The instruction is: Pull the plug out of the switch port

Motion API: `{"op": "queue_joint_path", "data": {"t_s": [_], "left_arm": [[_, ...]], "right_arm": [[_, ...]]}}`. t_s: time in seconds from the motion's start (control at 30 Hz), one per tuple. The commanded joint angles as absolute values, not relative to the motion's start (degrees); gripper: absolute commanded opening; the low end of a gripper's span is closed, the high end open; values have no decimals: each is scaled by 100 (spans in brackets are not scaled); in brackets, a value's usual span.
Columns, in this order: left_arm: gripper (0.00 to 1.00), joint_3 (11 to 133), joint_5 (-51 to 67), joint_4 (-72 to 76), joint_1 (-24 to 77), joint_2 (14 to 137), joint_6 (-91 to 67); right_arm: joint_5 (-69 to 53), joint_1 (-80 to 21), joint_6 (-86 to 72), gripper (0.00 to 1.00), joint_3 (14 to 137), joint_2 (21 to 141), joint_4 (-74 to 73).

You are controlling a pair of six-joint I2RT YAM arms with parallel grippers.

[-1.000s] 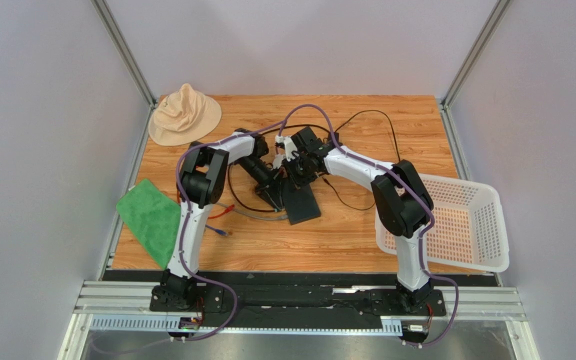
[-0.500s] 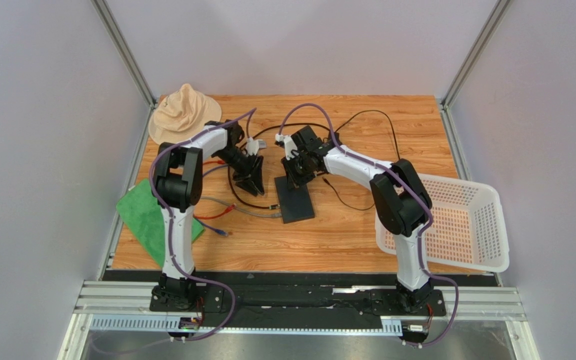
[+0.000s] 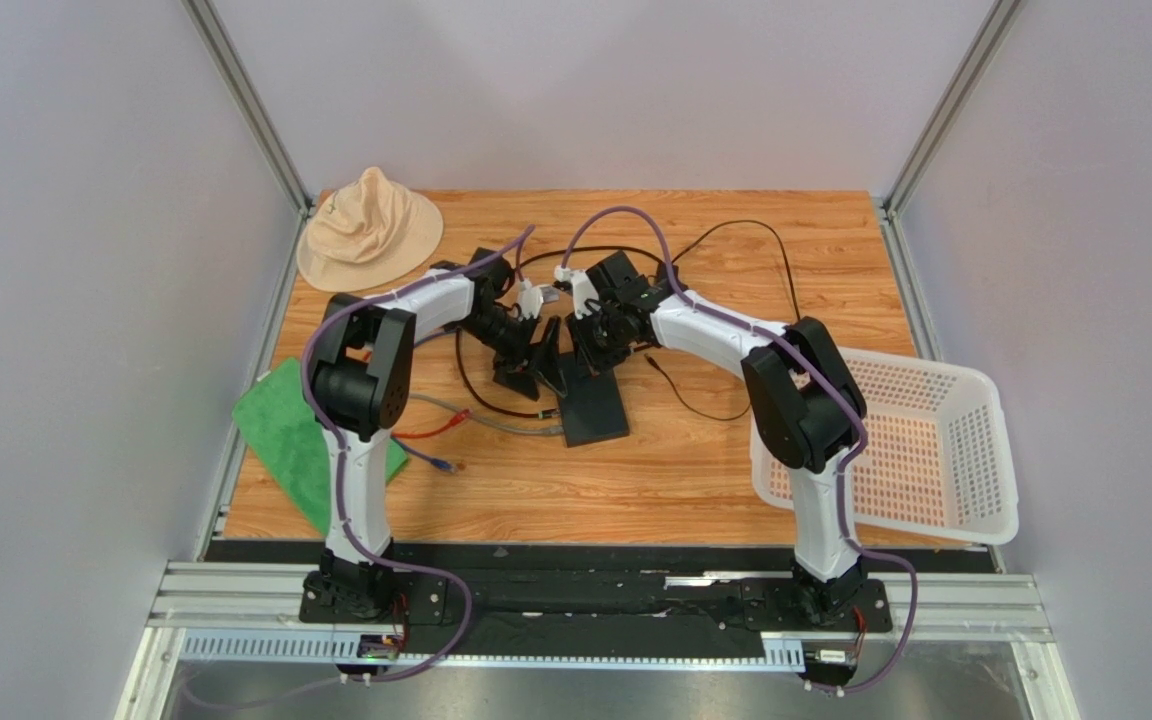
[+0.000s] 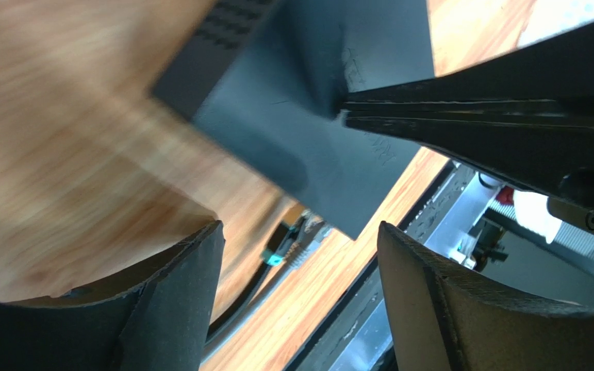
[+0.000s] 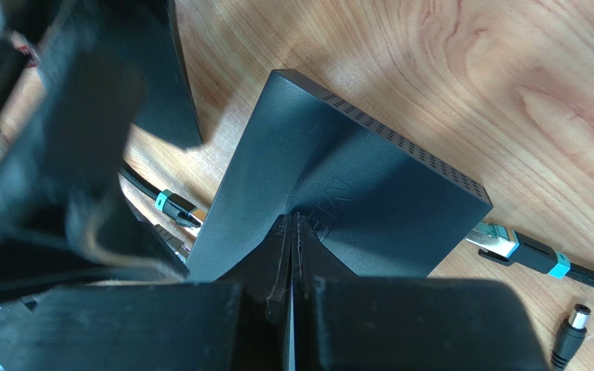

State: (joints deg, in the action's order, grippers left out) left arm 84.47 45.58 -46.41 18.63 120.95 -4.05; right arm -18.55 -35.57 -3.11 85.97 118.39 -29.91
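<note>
One black switch [image 3: 594, 405] lies flat on the wooden table [image 3: 778, 465], about midway between the two arms. There is one tan hat [image 3: 369, 228] at the far left corner, one green cloth [image 3: 294, 435] at the left edge and one white basket [image 3: 928, 443] overhanging the right edge. The switch's long axis runs from far to near, with its near end swung slightly right. Two teal-collared plugs show in the right wrist view. One plug [image 5: 174, 206] meets the switch's left edge, though I cannot tell whether it is seated. A second plug [image 5: 501, 241] lies on the table just beside a corner. The left gripper [image 4: 300, 232] is spread wide near the switch and holds nothing. The right gripper [image 5: 291, 224] is clenched empty, with its tips resting on the switch's top.
</note>
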Motion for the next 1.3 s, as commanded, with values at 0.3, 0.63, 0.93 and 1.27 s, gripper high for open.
{"op": "queue_joint_path", "data": {"t_s": [0.3, 0.63, 0.93, 1.27], "left_arm": [[59, 7937, 4650, -4483, 2004, 11857, 325], [42, 7945, 4632, -4263, 2065, 11953, 176], [15, 8138, 4079, -4482, 2180, 12155, 26], [0, 8297, 2665, -5431, 2391, 12182, -9]], "right_arm": [[-1090, -3428, -272, 1, 7743, 12419, -4113], [-1099, -3419, -237, 1, 7787, 12472, -4140], [-1107, -3419, -246, 1, 7770, 12445, -4113], [-1047, -3498, -132, 1, 7708, 12384, -4060]]}}
